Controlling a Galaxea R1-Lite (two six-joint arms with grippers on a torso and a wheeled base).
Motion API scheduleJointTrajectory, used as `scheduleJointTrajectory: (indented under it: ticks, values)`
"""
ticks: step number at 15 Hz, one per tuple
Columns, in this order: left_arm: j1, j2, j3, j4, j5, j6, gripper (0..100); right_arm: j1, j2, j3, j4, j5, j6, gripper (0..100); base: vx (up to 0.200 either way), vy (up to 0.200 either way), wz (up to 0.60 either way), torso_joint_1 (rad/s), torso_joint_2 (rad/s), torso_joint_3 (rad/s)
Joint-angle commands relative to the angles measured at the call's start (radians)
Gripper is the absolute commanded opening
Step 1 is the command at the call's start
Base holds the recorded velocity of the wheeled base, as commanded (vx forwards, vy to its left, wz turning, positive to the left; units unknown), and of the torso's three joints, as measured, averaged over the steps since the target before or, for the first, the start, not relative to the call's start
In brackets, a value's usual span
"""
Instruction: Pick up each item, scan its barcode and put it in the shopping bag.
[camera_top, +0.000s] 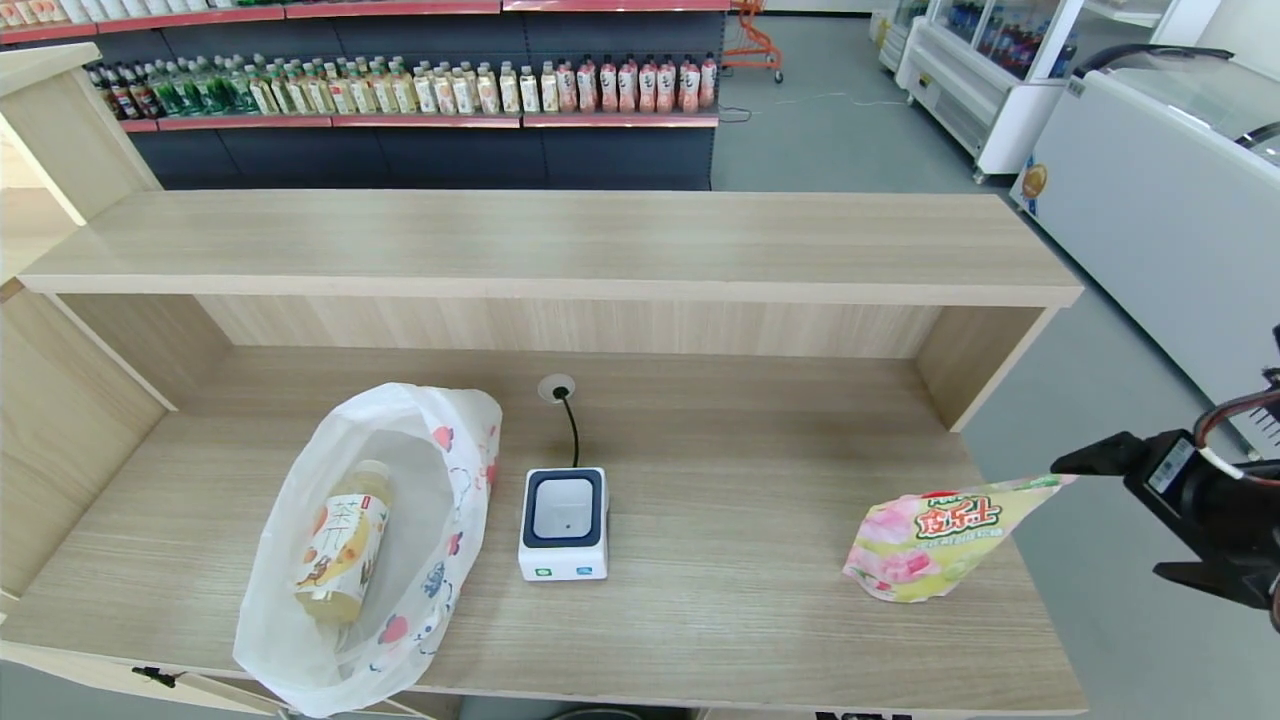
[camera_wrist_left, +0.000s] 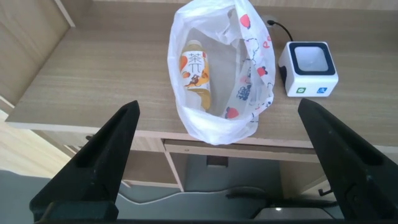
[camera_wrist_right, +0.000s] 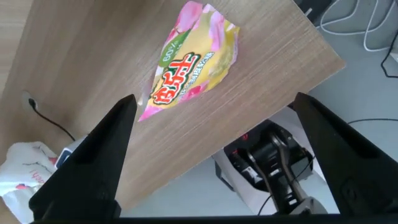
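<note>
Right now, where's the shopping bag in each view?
Head view: shopping bag on the counter's left side, bottle inside.
Left wrist view: bag centred, framed by the open left gripper.
Right wrist view: bag at a far corner, beyond the snack pouch.
Shared landmark: the black cable running to the scanner, beside the bag.

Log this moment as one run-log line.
bottle in shopping bag | scanner beside bag | pouch on counter, right end | left gripper open, empty | right gripper open, near pouch

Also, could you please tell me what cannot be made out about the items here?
Snack pouch barcode: head and right wrist views show just its printed front; back faces the counter.
Bottle underside: head, left wrist views; lies against the shopping bag.
Scanner indicator lights: head view, too small to read.
</note>
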Motion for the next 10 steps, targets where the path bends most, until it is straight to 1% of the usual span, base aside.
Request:
scheduleJointTrajectory:
  ticks: [1,4,6,8,9,10]
  values:
    - [0.000,0.000,0.000,0.000,0.000,0.000,100,0.012,0.162,0.023,-0.075,-0.001,-0.014,100,0.000,0.000,0.00,0.000,0.00,0.000]
    - [0.000,0.000,0.000,0.000,0.000,0.000,100,0.027,0.288,0.023,-0.131,-0.001,-0.014,100,0.000,0.000,0.00,0.000,0.00,0.000]
    - [0.000,0.000,0.000,0.000,0.000,0.000,100,0.058,0.375,0.021,-0.186,0.001,-0.014,100,0.000,0.000,0.00,0.000,0.00,0.000]
    - [0.000,0.000,0.000,0.000,0.000,0.000,100,0.079,0.423,0.018,-0.236,0.001,-0.014,100,0.000,0.000,0.00,0.000,0.00,0.000]
    - [0.000,0.000,0.000,0.000,0.000,0.000,100,0.104,0.444,0.021,-0.284,-0.001,-0.014,100,0.000,0.000,0.00,0.000,0.00,0.000]
    - [0.000,0.000,0.000,0.000,0.000,0.000,100,0.105,0.446,0.021,-0.285,-0.001,-0.014,100,0.000,0.000,0.00,0.000,0.00,0.000]
